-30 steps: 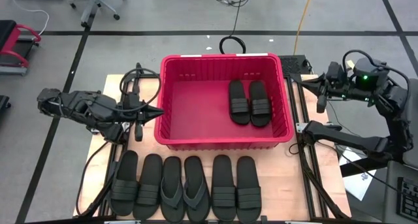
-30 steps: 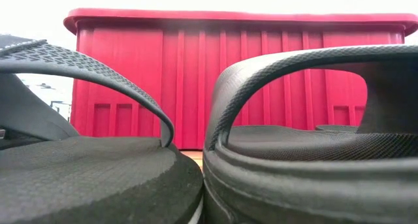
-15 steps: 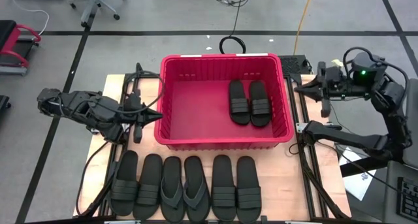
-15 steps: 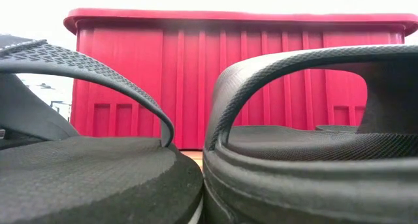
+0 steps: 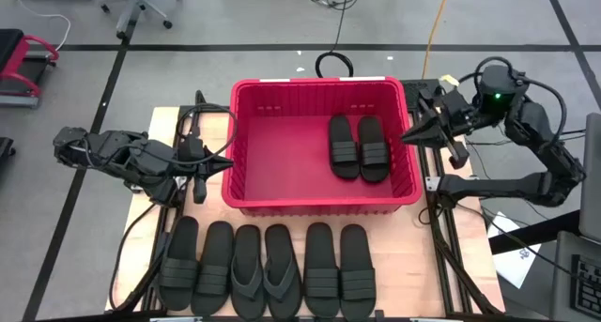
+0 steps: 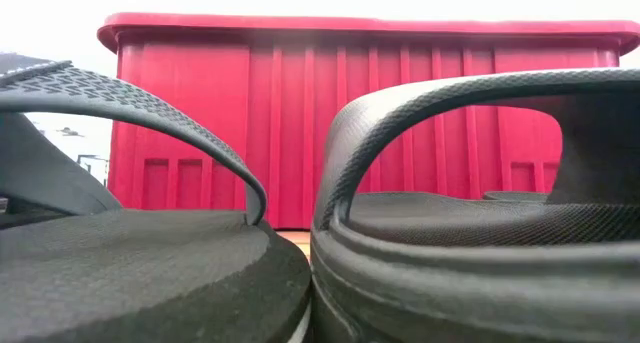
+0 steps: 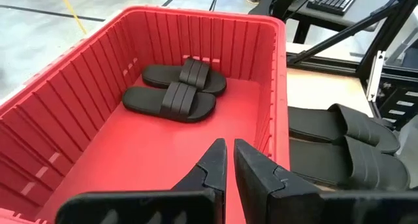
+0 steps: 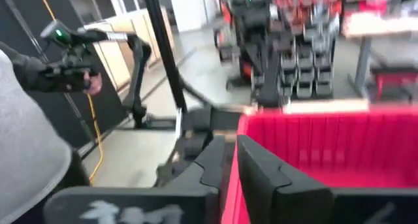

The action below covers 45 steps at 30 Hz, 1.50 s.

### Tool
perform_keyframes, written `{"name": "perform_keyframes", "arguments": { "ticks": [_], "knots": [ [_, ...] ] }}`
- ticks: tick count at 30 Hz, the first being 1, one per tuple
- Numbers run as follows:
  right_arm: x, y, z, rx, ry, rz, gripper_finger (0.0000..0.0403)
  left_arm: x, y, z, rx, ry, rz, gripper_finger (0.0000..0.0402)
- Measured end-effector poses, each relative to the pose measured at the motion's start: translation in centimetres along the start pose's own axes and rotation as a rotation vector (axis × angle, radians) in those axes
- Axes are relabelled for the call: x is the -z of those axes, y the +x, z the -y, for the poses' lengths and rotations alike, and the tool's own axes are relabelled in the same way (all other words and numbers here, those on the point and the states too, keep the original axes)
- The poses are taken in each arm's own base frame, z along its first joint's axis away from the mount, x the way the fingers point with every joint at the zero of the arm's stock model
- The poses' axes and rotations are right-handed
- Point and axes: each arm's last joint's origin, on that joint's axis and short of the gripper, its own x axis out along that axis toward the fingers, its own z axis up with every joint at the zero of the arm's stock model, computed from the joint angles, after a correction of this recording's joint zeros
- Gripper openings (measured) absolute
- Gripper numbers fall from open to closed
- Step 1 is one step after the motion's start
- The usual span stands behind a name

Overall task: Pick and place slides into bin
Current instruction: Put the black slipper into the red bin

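Note:
The red bin [image 5: 319, 195] stands mid-table, and two black slides [image 5: 359, 146] lie side by side, soles down, on its floor at the right. Several more slides [image 5: 263, 270] lie in a row along the near edge. The low view looks past a thong one [image 6: 130, 253] and a strapped one [image 6: 480, 233] at the bin's wall [image 6: 370, 113]. My left gripper [image 5: 228, 163] hovers at the bin's left rim, shut and holding nothing, pointing over the bin's floor [image 7: 229, 155]. My right gripper [image 5: 404, 137] hangs level at the bin's right rim [image 8: 230, 159], just opening and holding nothing.
Cables and the left arm's base [image 5: 188, 134] lie on the table left of the bin. Metal rails [image 5: 441, 219] run along the right side, with papers [image 5: 516, 256] beyond. A person [image 8: 32, 139] stands past the table in the right wrist view.
My right gripper has swung from beyond the table's right side toward the bin's right rim, rising a little and staying about level as it turns. The slides and the bin have stayed where they were.

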Motion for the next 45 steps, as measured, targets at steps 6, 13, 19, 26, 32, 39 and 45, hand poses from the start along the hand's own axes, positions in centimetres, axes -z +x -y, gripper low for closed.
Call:
{"name": "perform_keyframes", "arguments": {
  "ticks": [6,13,19,26,32,39,45],
  "knots": [
    [-1.4,2.8,-0.2,-0.047,-0.081,0.098,0.0097,0.0,0.0,0.0,-0.001,-0.009,0.001,0.0026],
    [-0.6,5.8,-0.5,-0.155,-0.042,0.007,0.0152,0.0,0.0,0.0,-0.001,-0.033,0.003,0.0026],
    [2.0,7.2,-1.1,-0.23,-0.054,-0.219,0.0174,-0.1,0.0,0.0,-0.025,-0.086,0.014,0.0026],
    [5.0,7.9,-3.3,-0.4,-0.05,-0.502,0.0185,-0.1,0.0,0.0,-0.026,-0.155,0.016,0.0026],
    [5.8,8.6,-5.1,-0.446,0.0,-0.596,0.0196,-0.1,0.0,0.0,-0.025,-0.166,0.016,0.0026],
    [6.2,12.4,-8.8,-0.419,0.004,-0.551,0.0214,0.0,0.0,0.1,0.014,-0.121,-0.002,0.0026],
    [9.1,17.3,-11.5,-0.365,0.12,-0.678,0.022,0.3,0.0,0.3,0.129,-0.087,-0.071,0.0026]
  ]
}}
